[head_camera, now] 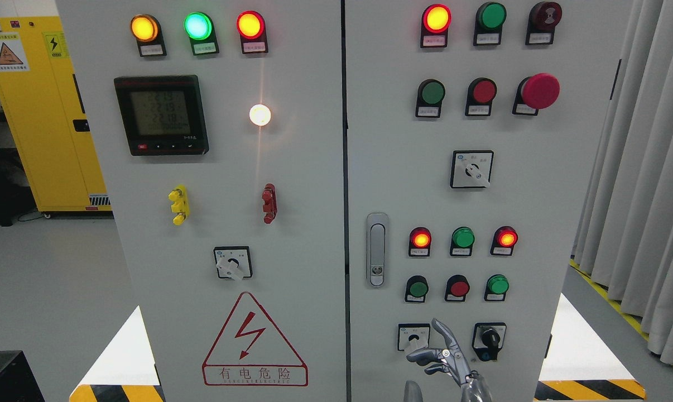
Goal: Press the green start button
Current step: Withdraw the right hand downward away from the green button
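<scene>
Head view: a grey electrical cabinet [336, 223] with two doors fills the frame. The right robot hand [445, 354] comes up from the bottom edge, right of the middle, in front of the lower part of the right door. Its index finger [442, 329] is stretched out and points up and left, while the other fingers are curled in and hold nothing. The fingertip sits between two rotary selector switches, the left selector [414, 336] and the black key-type selector [489, 339], and appears not to touch either. Of the left robot hand only a grey fingertip is seen, at the bottom edge.

Several green buttons are on the right door. The nearest to the finger are in the row just above it: a dark green button [418, 288] at the left, a red button [458, 288] in the middle and a brighter green button [498, 285] at the right. The labels are too small to read, so which one is the start button cannot be told.

The step in hand looks like the approach. The next move calls for raising the fingertip to the chosen green cap, clear of the red one, then pushing straight into the panel.
</scene>
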`<state>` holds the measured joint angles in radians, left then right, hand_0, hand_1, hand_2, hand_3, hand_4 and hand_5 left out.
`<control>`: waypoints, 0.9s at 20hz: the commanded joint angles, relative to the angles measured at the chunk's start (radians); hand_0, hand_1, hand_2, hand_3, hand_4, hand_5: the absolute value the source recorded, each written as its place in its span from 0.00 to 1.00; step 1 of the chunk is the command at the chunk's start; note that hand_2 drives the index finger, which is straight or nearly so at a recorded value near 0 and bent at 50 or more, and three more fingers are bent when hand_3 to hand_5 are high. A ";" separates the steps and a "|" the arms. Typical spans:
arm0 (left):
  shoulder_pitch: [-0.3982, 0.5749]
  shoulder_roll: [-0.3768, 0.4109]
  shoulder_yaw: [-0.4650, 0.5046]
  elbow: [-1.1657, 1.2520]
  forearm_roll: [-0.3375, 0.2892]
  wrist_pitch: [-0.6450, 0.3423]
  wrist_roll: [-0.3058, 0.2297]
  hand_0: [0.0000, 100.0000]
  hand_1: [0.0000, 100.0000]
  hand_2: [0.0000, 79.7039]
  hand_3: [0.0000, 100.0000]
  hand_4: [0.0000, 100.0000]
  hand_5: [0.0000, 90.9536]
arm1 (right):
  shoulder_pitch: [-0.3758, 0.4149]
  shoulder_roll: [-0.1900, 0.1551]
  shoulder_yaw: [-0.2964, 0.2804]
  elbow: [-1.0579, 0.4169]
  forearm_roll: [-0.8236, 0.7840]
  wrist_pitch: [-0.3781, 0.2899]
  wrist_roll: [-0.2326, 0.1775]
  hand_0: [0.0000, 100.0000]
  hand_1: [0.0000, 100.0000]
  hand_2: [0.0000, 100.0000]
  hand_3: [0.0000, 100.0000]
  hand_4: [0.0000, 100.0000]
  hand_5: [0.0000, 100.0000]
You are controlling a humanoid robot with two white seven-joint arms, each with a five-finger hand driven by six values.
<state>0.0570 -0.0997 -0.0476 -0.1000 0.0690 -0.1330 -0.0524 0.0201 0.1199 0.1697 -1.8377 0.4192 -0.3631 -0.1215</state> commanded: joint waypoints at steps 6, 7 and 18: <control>0.001 0.000 0.000 0.000 0.000 0.000 0.000 0.12 0.56 0.00 0.00 0.00 0.00 | 0.060 0.003 0.086 -0.071 -0.092 0.004 0.002 0.51 0.60 0.00 0.07 0.11 0.08; 0.000 0.000 0.000 0.000 0.000 0.000 0.000 0.12 0.56 0.00 0.00 0.00 0.00 | 0.064 0.003 0.088 -0.071 -0.092 0.004 0.002 0.50 0.60 0.00 0.07 0.11 0.08; 0.000 0.000 0.000 0.000 0.000 0.000 0.000 0.12 0.56 0.00 0.00 0.00 0.00 | 0.084 -0.002 0.096 -0.074 -0.092 0.003 0.002 0.45 0.60 0.00 0.09 0.14 0.10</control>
<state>0.0571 -0.0997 -0.0476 -0.1000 0.0690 -0.1330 -0.0525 0.0955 0.1204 0.2409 -1.8952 0.3302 -0.3588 -0.1201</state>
